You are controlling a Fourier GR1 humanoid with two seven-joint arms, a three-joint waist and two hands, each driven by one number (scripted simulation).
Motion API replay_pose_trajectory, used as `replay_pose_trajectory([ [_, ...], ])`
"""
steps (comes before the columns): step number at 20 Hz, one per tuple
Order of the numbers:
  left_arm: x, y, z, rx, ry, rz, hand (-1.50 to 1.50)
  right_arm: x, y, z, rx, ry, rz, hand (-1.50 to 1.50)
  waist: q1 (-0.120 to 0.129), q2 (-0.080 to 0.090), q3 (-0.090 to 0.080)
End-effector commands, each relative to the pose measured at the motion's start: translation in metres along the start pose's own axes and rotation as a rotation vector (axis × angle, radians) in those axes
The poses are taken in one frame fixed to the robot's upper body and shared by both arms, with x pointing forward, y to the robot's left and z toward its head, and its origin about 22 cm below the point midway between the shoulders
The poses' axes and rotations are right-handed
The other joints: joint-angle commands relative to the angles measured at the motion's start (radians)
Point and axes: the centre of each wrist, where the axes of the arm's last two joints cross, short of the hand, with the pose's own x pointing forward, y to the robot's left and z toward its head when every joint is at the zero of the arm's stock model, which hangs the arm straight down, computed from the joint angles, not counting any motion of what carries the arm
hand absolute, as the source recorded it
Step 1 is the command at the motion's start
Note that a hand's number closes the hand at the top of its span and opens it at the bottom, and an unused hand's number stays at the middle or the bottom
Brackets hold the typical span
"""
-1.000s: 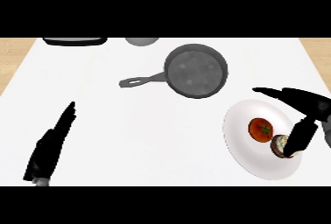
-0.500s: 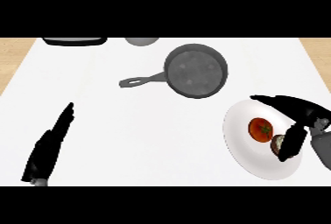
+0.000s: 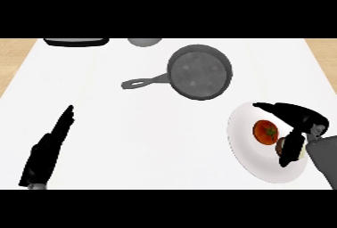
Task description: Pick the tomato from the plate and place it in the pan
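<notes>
A red tomato [image 3: 266, 132] lies on a white plate [image 3: 247, 149] at the right of the counter. My right hand [image 3: 304, 120] hovers over the plate's right side, fingers arching above and to the right of the tomato and the thumb hanging below it. The fingers are spread around the tomato and do not close on it. A grey pan [image 3: 199, 71] with its handle pointing left sits at the upper middle, holding nothing. My left hand [image 3: 49, 149] rests flat at the lower left, fingers straight.
A dark object [image 3: 76, 41] and a grey rounded object [image 3: 144, 41] sit at the counter's far edge. The white counter [image 3: 145, 129] spreads between the plate and the left hand. Wooden floor shows at both sides.
My right hand has shifted left and lower over the plate, bringing its fingers closer around the tomato. The left hand, pan and tomato have stayed put.
</notes>
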Motion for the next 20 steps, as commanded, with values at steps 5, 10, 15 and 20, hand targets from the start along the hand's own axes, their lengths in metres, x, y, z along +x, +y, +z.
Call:
replay_pose_trajectory([
  [5, 0.009, -0.016, 0.001, 0.008, 0.004, -0.003, 0.0, -0.004, 0.021, -0.007, -0.008, 0.005, 0.009, -1.5, -0.002, -0.001, 0.0],
  [10, 0.001, 0.009, -0.005, -0.005, -0.001, -0.008, 0.0, 0.001, 0.014, -0.04, 0.003, 0.02, 0.004, -1.5, 0.004, 0.001, 0.0],
  [15, -0.009, -0.017, -0.017, -0.02, -0.006, 0.003, 0.0, -0.013, 0.041, -0.04, -0.038, -0.052, -0.034, 1.5, -0.003, 0.001, 0.0],
  [20, -0.008, 0.012, 0.023, 0.001, 0.004, -0.005, 0.0, -0.012, 0.039, -0.041, -0.031, -0.076, -0.118, 1.5, 0.003, -0.001, 0.0],
])
